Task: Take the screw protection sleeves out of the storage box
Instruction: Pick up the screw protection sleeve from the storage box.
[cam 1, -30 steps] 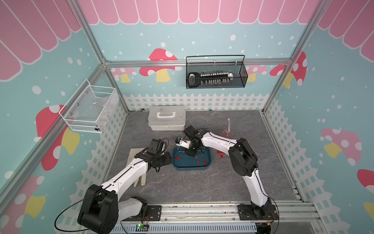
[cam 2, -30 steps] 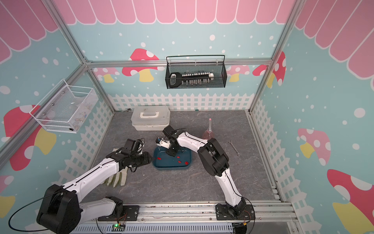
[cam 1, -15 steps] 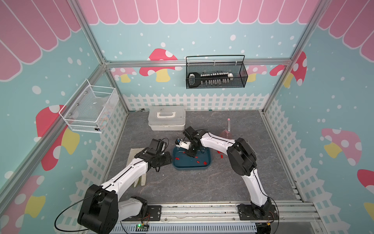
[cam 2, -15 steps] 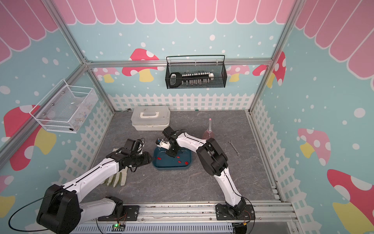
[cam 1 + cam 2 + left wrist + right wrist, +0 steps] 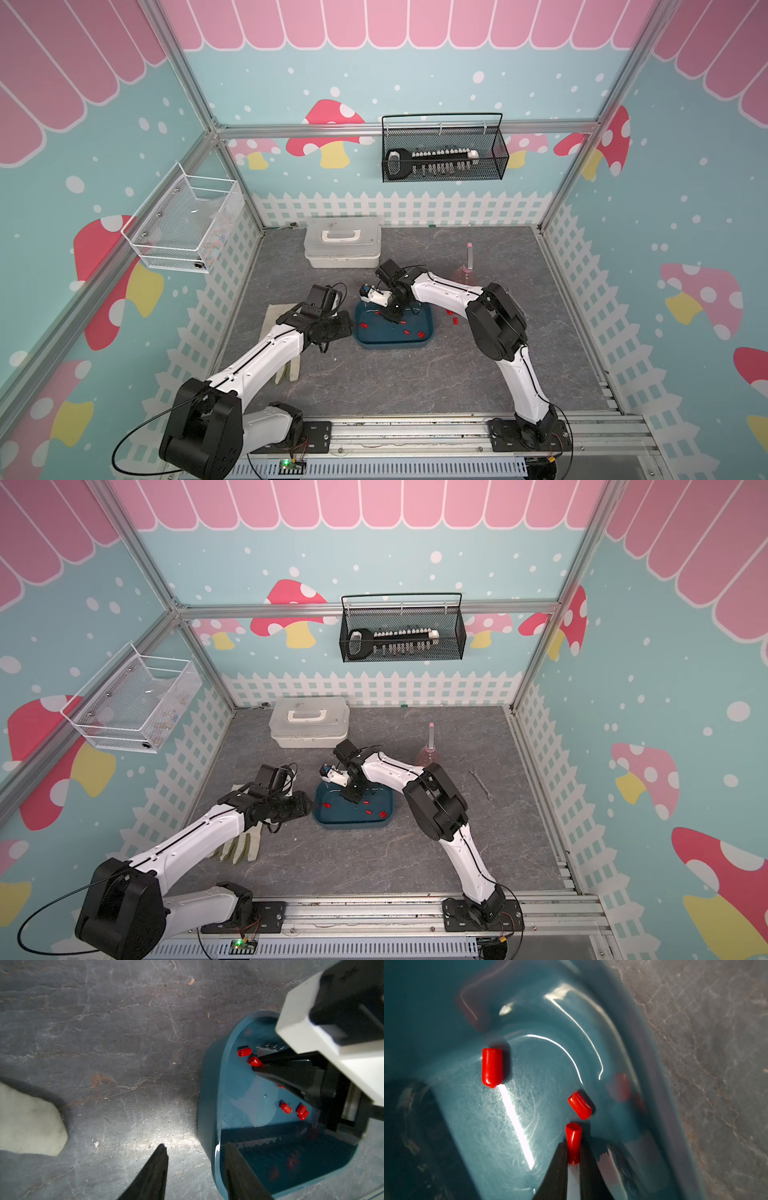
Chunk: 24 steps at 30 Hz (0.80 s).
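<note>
Left arm (image 5: 266,353): white-and-black, stretched from lower left toward centre, low over the grey stone-look table (image 5: 374,386).
Right arm (image 5: 446,291): white-and-black, elbow bent right of centre, wrist tipped downward.
Storage box (image 5: 386,340): shallow dark teal plastic tub, mid-frame.
Left gripper (image 5: 195,1146): fingers spread, one over table, one at box rim.
Right gripper (image 5: 573,1146): inside box, pinching one tiny red plastic sleeve (image 5: 573,1136).
Screw protection sleeves (image 5: 285,1108): several on box floor; two on table, right of box.

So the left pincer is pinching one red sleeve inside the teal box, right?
Not quite: the arm is wrong. It is the right pincer that is pinching one red sleeve inside the teal box, as the right wrist view shows. The left pincer stands open at the box's rim and holds no sleeve.
</note>
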Motion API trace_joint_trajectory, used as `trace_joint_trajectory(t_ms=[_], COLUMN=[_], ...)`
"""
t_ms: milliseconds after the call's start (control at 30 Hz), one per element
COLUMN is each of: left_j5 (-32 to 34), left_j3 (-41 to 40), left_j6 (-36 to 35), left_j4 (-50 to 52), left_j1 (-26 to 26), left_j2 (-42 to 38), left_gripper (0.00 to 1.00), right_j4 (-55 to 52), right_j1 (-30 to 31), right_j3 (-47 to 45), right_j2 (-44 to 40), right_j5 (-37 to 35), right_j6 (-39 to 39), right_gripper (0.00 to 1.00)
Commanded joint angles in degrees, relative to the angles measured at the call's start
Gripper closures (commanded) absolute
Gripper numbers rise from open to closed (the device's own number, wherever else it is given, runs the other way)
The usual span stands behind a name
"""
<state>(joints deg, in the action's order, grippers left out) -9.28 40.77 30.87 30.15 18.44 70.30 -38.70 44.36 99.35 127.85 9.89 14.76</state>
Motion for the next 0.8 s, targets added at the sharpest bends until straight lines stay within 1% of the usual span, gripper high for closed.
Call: trace_joint_trajectory(t_ms=[0,167,367,633,667,767], left_j5=[-0.7,-0.7,-0.7,0.4,0.4,0.2], left_j3=[-0.1,-1.1,-2.0,-3.1,-3.2,-3.1], left_j6=[-0.1,0.1,0.2,0.2,0.2,0.2], left_j4=[-0.8,-1.9,-3.1,-3.9,-4.0,-4.2], left_j1=[-0.2,-0.2,-0.2,0.4,0.4,0.7], left_j2=[-0.3,-1.3,-2.4,-5.4,-5.6,-5.1], left_gripper=[0.53,0.53,0.53,0.53,0.53,0.53], right_j4=[-0.9,-1.3,-1.5,-2.1,-2.3,-2.6], right_j1=[0.2,-0.1,-0.7,-1.3,-1.5,-2.6], right_j3=[-1.8,-3.0,-5.0,-9.1,-10.0,-12.8], right_j2=[-3.8,-7.5,-12.3,-18.4,-20.6,-23.7], right_j5=[1.5,2.5,3.2,-0.4,-1.2,-2.4], right_j6=[-2.5,-5.7,-11.3,-19.1,-20.3,-23.9], right_gripper=[0.85,0.85,0.84,0.84,0.84,0.84])
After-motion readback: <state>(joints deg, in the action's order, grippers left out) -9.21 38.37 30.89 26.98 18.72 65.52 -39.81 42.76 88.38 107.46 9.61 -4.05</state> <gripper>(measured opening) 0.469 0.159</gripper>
